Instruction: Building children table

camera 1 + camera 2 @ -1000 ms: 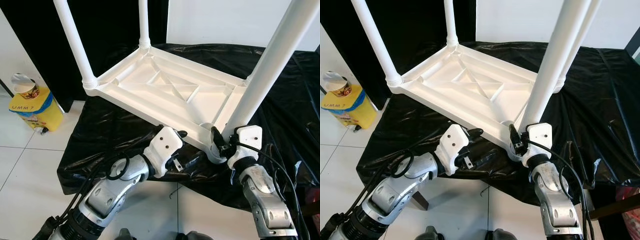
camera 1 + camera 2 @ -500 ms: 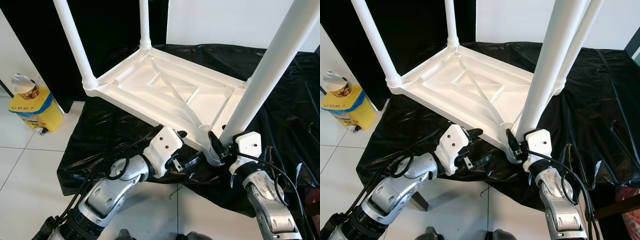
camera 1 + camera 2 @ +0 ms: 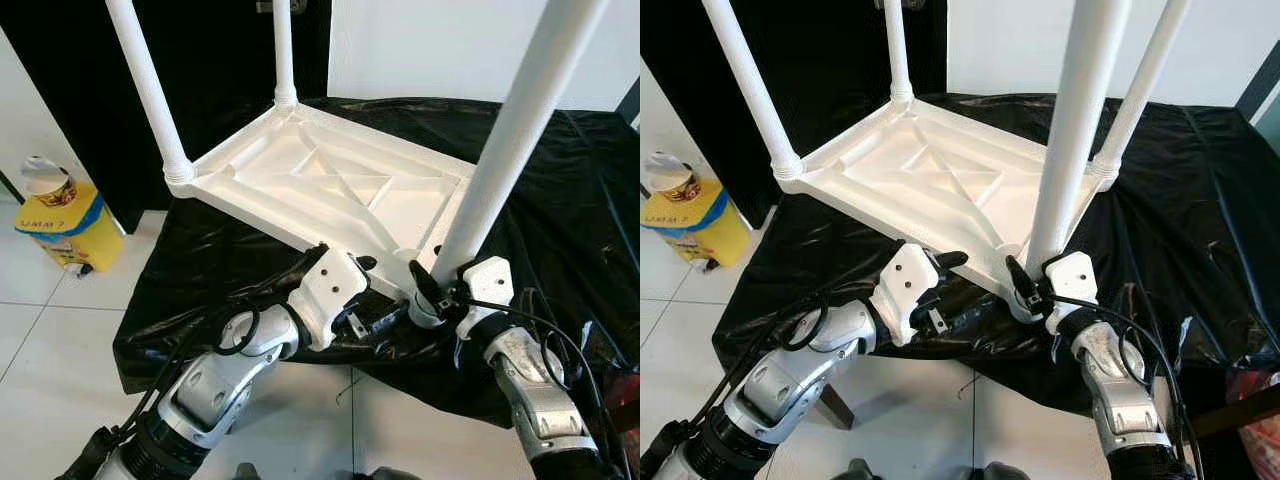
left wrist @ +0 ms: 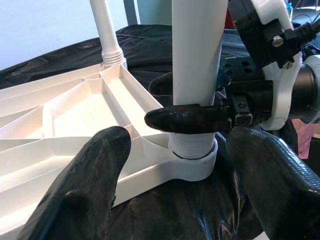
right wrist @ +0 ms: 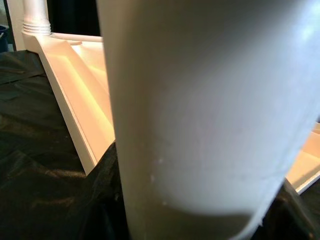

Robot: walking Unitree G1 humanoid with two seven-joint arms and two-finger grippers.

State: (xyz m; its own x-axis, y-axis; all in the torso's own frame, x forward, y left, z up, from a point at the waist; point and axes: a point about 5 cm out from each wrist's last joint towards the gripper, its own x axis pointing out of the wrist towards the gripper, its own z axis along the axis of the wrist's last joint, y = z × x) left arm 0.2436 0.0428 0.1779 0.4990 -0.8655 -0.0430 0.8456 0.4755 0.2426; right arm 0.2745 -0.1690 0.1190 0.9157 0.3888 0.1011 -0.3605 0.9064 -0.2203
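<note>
At the near edge of the black-draped desk (image 3: pixel 200 270), the right end effector (image 3: pixel 1028 290) is clamped around the base of the nearest table leg (image 3: pixel 1070 130), just above the threaded socket at the near corner of the upturned white children's table (image 3: pixel 330 190). Beside it, the left end effector (image 3: pixel 345 290) hovers with its fingers (image 4: pixel 95 180) spread apart, holding nothing, close to the tabletop's near rim. Further back, the tabletop lies underside up across the desk, three more legs standing upright at its other corners. Off the desk's left edge, a yellow container (image 3: pixel 60 225) stands on the tiled floor (image 3: pixel 40 330).
</note>
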